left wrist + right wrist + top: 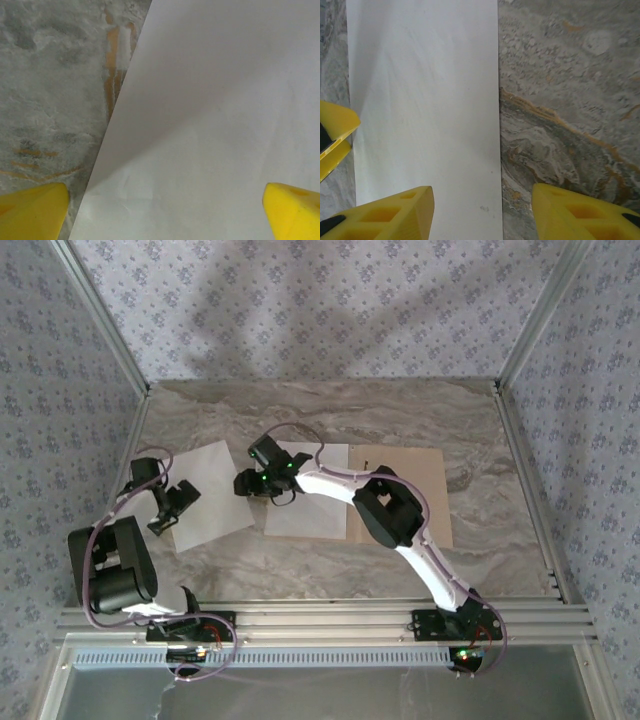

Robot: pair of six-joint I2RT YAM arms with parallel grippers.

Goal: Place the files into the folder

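The files (305,515) lie flat on the table (300,570). From above, the left sheet (222,495) sits skewed. The right sheet (310,520) lies straight, its right edge against the tan folder (430,475); whether it overlaps the cover I cannot tell. My left gripper (177,508) is at the left sheet's left edge, and my right gripper (243,485) is at the left sheet's right edge, between the two sheets.

Through my left wrist, the left gripper (162,215) has its jaws spread wide and grips nothing. One yellow tip is over the marble table (50,75), the other over the left sheet (225,125).

Through my right wrist, the right gripper (482,215) has its jaws apart and grips nothing. One tip is over the left sheet. The other tip is over bare table (560,100), and the paper's straight edge runs between the two tips.
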